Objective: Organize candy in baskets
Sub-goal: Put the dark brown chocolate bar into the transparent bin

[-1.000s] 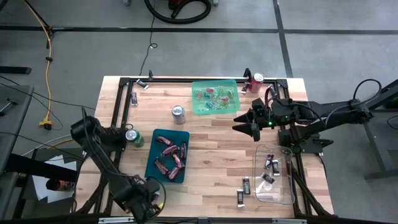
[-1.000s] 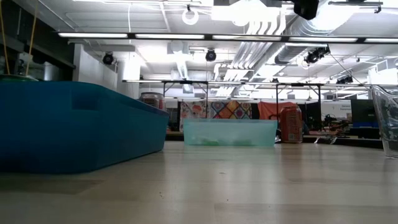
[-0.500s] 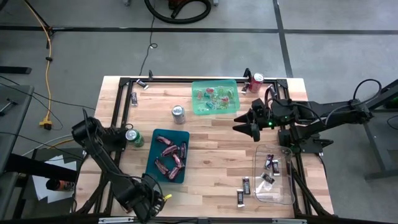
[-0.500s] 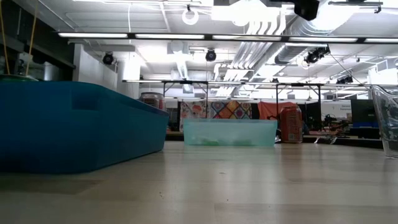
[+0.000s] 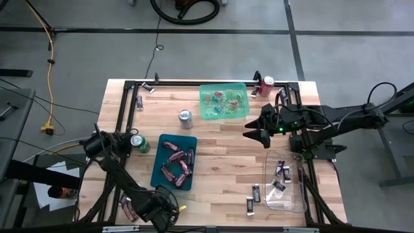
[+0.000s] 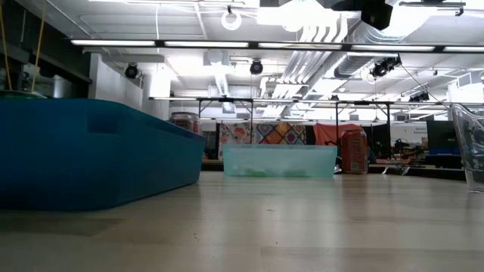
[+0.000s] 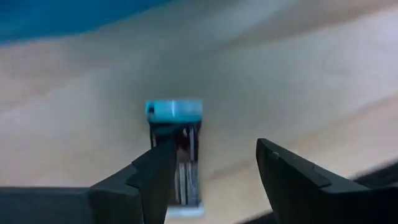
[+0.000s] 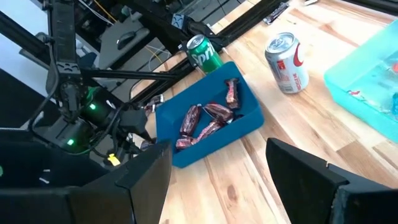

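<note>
Left gripper, fingers apart, hovers with one finger over a candy bar on the table beside the teal basket, likely lining up a grasp; right gripper waits open.

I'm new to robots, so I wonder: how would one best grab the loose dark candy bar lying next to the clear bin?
Probably from straight above, with the fingers across the narrow middle of the dark candy bar. It lies flat on the table and apart from the clear bin.
</note>
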`<state>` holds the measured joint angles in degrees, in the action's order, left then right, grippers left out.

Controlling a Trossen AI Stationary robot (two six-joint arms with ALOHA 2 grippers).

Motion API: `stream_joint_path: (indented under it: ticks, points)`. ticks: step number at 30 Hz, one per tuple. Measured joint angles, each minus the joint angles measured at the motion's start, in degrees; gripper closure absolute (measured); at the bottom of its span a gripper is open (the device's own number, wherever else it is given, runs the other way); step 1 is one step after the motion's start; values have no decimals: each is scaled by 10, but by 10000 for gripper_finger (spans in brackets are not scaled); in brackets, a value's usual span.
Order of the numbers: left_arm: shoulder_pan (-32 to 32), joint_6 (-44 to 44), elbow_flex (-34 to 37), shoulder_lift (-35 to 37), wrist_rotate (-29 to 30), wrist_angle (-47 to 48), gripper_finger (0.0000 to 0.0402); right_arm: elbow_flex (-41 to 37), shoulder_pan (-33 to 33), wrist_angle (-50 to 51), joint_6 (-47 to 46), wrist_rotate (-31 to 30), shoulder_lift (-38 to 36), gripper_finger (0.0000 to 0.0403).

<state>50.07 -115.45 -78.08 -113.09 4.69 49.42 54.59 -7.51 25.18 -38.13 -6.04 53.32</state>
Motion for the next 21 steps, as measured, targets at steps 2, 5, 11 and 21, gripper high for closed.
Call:
stream_joint_path:
  ticks: [2,5,11,21]
  points:
    - [-7,0,0,-8,-11,10,192,0,0,1,6,0,0,146]
    - [-15,0,0,-13,-33,38,192,0,0,5,7,0,0,146]
    - [-17,-11,0,-2,-72,67,192,0,0,17,7,0,0,146]
    - [17,-69,1,7,-82,111,192,0,0,30,11,0,0,146]
